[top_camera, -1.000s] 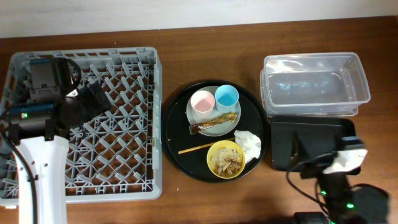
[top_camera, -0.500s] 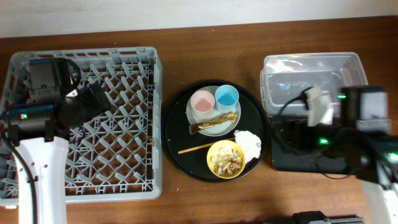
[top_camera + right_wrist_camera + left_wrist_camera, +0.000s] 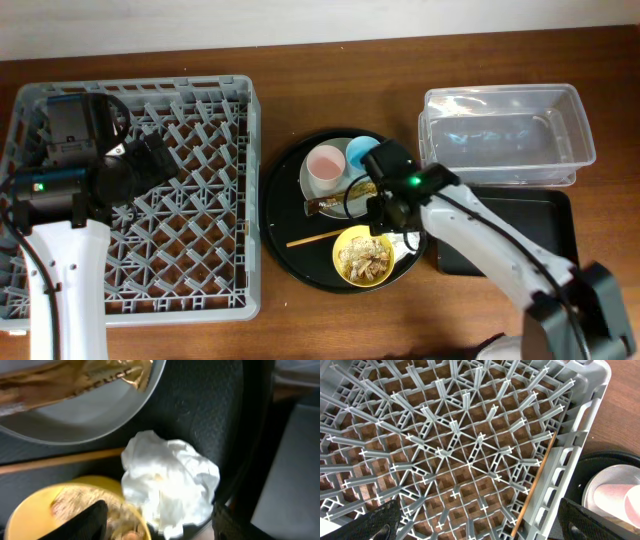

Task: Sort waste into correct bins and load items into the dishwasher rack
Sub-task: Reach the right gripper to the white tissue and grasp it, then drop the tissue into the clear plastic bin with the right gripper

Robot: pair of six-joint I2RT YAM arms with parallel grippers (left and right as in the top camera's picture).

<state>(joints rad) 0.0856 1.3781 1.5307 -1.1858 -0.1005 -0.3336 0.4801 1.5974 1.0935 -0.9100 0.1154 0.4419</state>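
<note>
My right gripper (image 3: pixel 393 213) is open over the round black tray; in the right wrist view (image 3: pixel 160 525) its jaws straddle the crumpled white napkin (image 3: pixel 167 482) without closing on it. Beside the napkin are the yellow bowl (image 3: pixel 362 256) of beige scraps, the gold-brown wrapper (image 3: pixel 340 198) on the pale plate (image 3: pixel 325 205), the pink cup (image 3: pixel 325 163), the blue cup (image 3: pixel 360 152) and a chopstick (image 3: pixel 315 238). My left gripper (image 3: pixel 158 157) is open and empty above the grey rack (image 3: pixel 200 100). Another chopstick (image 3: pixel 535 485) lies along the rack's right wall.
The clear tub (image 3: pixel 505 135) stands at the back right with the black rectangular tray (image 3: pixel 520 230) in front of it. The large round black tray (image 3: pixel 285 215) holds the dishes between the rack and the bins. My right arm lies across the black rectangular tray's left part.
My right arm has swung from the front right, past the bins, to the round tray, and its open gripper is now over the napkin. The left arm has not moved.
</note>
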